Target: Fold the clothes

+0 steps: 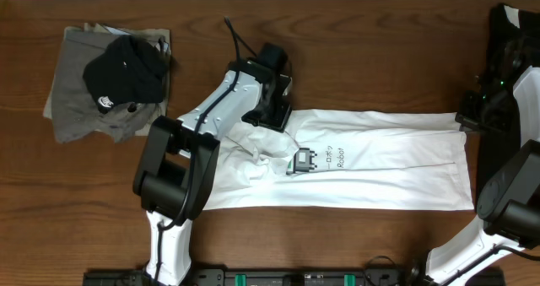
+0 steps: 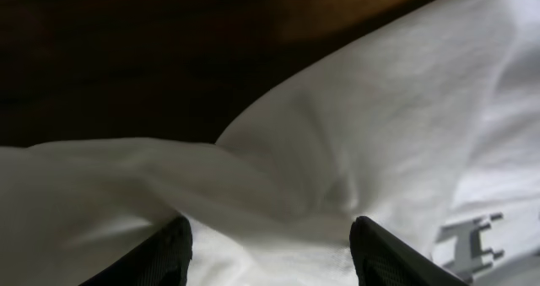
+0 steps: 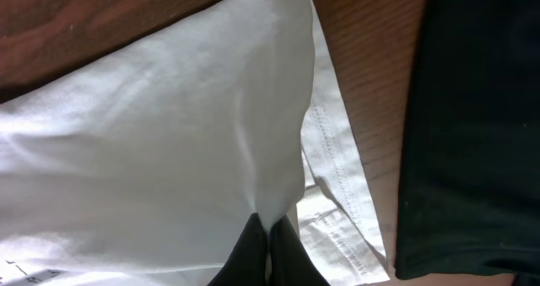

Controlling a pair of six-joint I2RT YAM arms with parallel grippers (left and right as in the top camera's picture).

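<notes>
The shirt [image 1: 380,159], white, lies as a long folded strip across the middle of the table [image 1: 380,50], its length running from left to right. Its right end is flat and square, near the right edge. Its left end is bunched and rumpled under the left arm. The print [image 1: 305,160], small and grey, faces up about mid-strip, with dark lettering [image 1: 335,158] just to its right.

The left gripper [image 1: 270,120] is at the far long edge of the shirt, toward its left end. In the left wrist view its fingers [image 2: 169,252] stand well apart, released, with creased white cloth lying loose between them and nothing clamped. Part of the print [image 2: 468,235] shows at the right of that view.

The right gripper [image 1: 467,121] is at the far right corner of the shirt. In the right wrist view its fingers [image 3: 253,252] are pressed together, and the cloth rises in a ridge to their tips, so they seem to pinch a fold of the shirt, though the exact bite is hidden. The stitched hem lies flat on the wood just beside them.

A dark cloth [image 3: 472,126] lies by the right edge, just clear of the hem.

In the far left corner a grey garment [image 1: 72,109] lies crumpled, with a black garment [image 1: 126,67] heaped on it, both well apart from the shirt
</notes>
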